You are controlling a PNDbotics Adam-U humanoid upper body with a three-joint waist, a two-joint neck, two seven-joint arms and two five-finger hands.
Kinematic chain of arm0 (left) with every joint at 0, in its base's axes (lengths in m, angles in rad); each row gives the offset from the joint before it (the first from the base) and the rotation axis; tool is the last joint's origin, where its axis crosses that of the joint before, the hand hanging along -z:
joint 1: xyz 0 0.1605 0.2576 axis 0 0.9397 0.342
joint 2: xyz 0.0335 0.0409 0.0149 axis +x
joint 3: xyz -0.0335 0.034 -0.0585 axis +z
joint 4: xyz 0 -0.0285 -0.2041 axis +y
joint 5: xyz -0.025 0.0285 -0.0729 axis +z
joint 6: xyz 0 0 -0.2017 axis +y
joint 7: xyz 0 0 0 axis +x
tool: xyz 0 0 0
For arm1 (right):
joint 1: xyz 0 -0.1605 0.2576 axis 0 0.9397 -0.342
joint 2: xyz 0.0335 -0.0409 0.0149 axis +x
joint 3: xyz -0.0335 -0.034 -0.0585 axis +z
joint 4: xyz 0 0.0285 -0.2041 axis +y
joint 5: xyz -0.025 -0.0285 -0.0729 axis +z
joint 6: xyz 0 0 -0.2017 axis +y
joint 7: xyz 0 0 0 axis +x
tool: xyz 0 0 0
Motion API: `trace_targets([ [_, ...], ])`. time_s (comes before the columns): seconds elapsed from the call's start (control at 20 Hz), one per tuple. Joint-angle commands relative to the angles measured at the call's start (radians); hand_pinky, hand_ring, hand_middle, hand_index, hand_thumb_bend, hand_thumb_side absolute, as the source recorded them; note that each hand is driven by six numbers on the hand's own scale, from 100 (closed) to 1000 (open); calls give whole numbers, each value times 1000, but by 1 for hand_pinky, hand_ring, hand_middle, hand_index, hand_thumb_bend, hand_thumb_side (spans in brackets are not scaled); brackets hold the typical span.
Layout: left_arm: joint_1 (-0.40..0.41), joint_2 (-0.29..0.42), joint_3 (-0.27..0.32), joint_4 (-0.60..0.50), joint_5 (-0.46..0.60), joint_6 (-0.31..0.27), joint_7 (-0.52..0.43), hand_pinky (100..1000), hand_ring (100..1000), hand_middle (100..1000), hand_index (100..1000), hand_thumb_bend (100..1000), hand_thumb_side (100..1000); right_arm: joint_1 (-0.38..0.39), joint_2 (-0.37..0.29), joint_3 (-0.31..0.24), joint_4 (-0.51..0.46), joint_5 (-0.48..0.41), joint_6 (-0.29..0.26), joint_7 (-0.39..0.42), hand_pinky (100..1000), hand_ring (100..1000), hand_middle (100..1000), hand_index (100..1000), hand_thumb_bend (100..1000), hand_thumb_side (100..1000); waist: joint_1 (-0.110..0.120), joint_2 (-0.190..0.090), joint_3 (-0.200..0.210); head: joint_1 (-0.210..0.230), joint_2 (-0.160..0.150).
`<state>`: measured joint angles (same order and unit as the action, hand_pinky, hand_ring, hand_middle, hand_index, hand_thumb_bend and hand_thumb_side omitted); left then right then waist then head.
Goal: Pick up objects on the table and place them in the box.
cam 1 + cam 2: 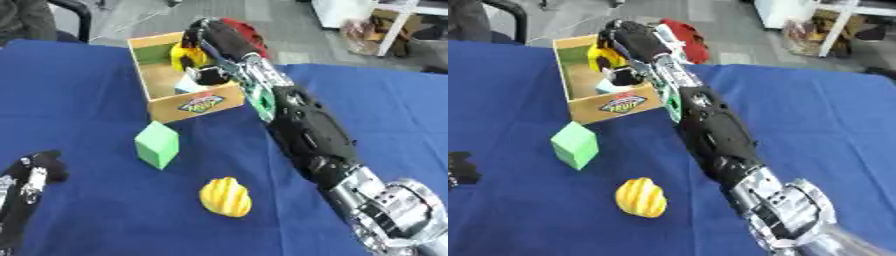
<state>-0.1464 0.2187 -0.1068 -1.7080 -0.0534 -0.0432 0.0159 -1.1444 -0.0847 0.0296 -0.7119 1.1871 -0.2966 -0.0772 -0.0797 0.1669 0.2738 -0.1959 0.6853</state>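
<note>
An open wooden box (197, 104) with a fruit label on its front stands at the back left of the blue table (79, 90). My right hand (219, 37) hangs over the box's right side, fingers curled round a yellow object (185, 56) that is inside the box opening. Something pale blue (187, 86) lies in the box. In front of the box stands a green cube (157, 145), and nearer me lies a yellow ridged bread roll. My left hand (33, 172) rests at the lower left edge, fingers relaxed, holding nothing.
My right arm (311, 135) stretches diagonally from the lower right corner to the box, passing right of the cube and the bread roll. A red thing (251, 31) shows behind the right hand. Past the table's far edge are grey floor and white furniture (385, 25).
</note>
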Motion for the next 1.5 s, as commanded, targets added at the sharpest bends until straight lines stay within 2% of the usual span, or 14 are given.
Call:
trace_targets([
  [0.05,-16,9,-7,-17,3,-2,-10,637,560,534,722,100,726,-45,-10,-79,87,28,54,27,832,853,876,1000,100,202,1,-16,12,-3,-17],
  [0.15,-14,11,-6,-16,3,-1,-10,637,560,534,722,100,726,-52,-16,-101,110,66,136,12,869,915,964,1000,100,172,0,-15,18,-3,-16],
  [0.3,-14,11,-5,-16,2,-1,-10,637,560,534,722,100,726,-49,-25,-111,93,136,253,-83,873,937,995,1000,100,100,0,-16,16,0,-15],
  [0.4,-12,9,-6,-16,3,-1,-10,637,559,534,722,100,728,-45,-29,-110,74,152,295,-147,851,911,974,1000,100,100,0,-17,11,-1,-13],
  [0.45,-10,9,-5,-15,3,-1,-10,637,559,534,722,100,728,-41,-33,-104,63,147,294,-168,845,905,966,1000,100,100,1,-18,7,-1,-11],
  [0.55,-5,9,-3,-15,2,-1,-7,637,559,534,722,100,728,-29,-50,-75,25,120,250,-179,830,883,945,1000,100,100,2,-20,-4,2,-6],
  [0.65,0,10,2,-14,1,-1,-3,637,559,534,721,100,729,-8,-76,-32,-33,70,174,-146,822,874,931,1000,100,121,3,-22,-21,8,-1],
  [0.8,11,12,12,-14,0,-1,6,637,559,534,721,100,731,34,-124,46,-151,-49,49,-53,812,856,909,1000,100,159,4,-25,-54,18,10],
  [0.95,19,14,20,-15,-2,-1,15,637,559,534,721,100,732,98,-185,122,-300,-219,-48,54,802,842,893,1000,100,216,5,-26,-88,26,22],
  [1.1,27,16,27,-14,-5,-1,23,637,559,534,721,100,734,185,-247,175,-453,-403,-101,165,785,821,875,1000,100,231,5,-28,-121,32,31],
  [1.25,36,19,33,-13,-7,0,29,638,559,535,721,100,735,279,-295,206,-592,-564,-143,280,781,816,862,1000,100,228,5,-32,-149,36,41],
  [1.5,44,21,37,-11,-10,-1,34,638,560,535,722,100,736,427,-345,244,-743,-748,-219,467,782,821,852,1000,100,218,2,-39,-177,38,53],
])
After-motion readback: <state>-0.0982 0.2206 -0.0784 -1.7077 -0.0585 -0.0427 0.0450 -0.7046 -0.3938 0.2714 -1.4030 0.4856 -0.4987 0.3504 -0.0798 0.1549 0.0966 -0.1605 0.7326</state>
